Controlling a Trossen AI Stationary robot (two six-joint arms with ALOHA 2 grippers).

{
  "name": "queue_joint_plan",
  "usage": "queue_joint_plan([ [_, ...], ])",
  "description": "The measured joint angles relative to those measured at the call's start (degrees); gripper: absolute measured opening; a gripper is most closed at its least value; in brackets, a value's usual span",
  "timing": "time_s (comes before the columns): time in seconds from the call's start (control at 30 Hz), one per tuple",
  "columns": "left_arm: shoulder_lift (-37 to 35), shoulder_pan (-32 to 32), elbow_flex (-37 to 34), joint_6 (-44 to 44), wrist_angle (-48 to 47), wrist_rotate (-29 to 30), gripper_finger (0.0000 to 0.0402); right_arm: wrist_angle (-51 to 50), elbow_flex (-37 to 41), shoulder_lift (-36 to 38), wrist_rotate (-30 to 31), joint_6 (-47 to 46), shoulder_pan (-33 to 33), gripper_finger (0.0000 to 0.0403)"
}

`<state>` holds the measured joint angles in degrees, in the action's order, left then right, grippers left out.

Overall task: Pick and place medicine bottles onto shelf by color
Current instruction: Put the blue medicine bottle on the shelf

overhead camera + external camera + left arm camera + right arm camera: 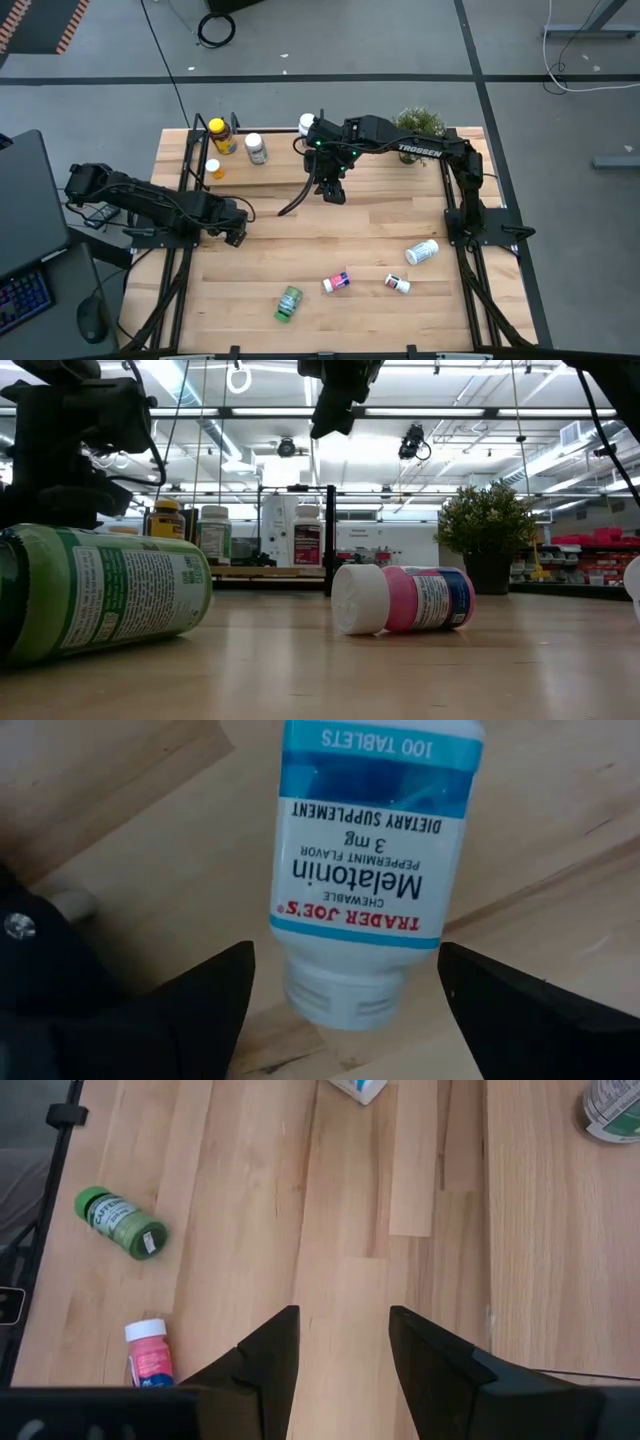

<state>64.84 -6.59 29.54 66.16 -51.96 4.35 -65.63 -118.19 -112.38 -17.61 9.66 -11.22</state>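
The left hand [345, 995] sits low at the counter's [300, 225] left side with its fingers spread wide to either side of a white blue-labelled bottle [370, 870], gripping nothing yet. That bottle lies straight ahead between the fingers, its long axis running away from the hand, so closing should catch it across its width. The right hand [333, 192] hovers part-open and empty over the middle of the counter's far side, far from the bottles lying loose [337, 282] at the near edge.
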Motion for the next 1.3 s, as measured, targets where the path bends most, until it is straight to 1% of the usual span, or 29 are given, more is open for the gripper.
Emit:
queue_joint_plan([
  [0.4, 0.00, 0.00, 0.00, -0.80, 0.01, 0.41, 0.0241, 0.19, 0.00, 0.00, 0.02, 0.45, -0.04, 0.0165],
  [0.63, -0.02, 0.00, 0.06, -0.50, -0.09, 0.03, 0.0169, 0.14, 0.00, 0.00, 0.02, 0.45, -0.04, 0.0165],
  [0.67, -0.02, 0.00, 0.08, -0.36, -0.09, 0.03, 0.0165, 0.13, 0.00, 0.00, 0.02, 0.45, -0.04, 0.0165],
  [0.8, -0.02, 0.00, 0.09, 0.23, -0.21, -0.09, 0.0165, 0.05, 0.00, 0.00, 0.02, 0.45, -0.04, 0.0165],
  [0.9, -0.02, 0.08, 0.27, 0.25, -0.74, -1.58, 0.0165, -0.18, 0.00, 0.00, 0.02, 0.42, -0.04, 0.0165],
  [1.0, 0.04, 0.02, 1.68, 0.14, -3.97, -5.66, 0.0165, -0.19, 0.00, 0.00, 0.02, 0.42, -0.04, 0.0165],
  [1.1, 0.05, 0.06, 4.62, -0.45, -8.04, -9.80, 0.0176, -0.16, 0.00, 0.00, 0.02, 0.41, -0.04, 0.0165],
  [1.2, 0.04, 0.04, 8.57, -1.12, -12.90, -13.88, 0.0179, -0.15, 0.00, 0.00, 0.02, 0.40, -0.04, 0.0165],
  [1.3, 0.06, 0.33, 12.94, -1.27, -17.79, -17.66, 0.0170, -0.15, 0.00, 0.00, 0.01, 0.22, -0.04, 0.0165],
])
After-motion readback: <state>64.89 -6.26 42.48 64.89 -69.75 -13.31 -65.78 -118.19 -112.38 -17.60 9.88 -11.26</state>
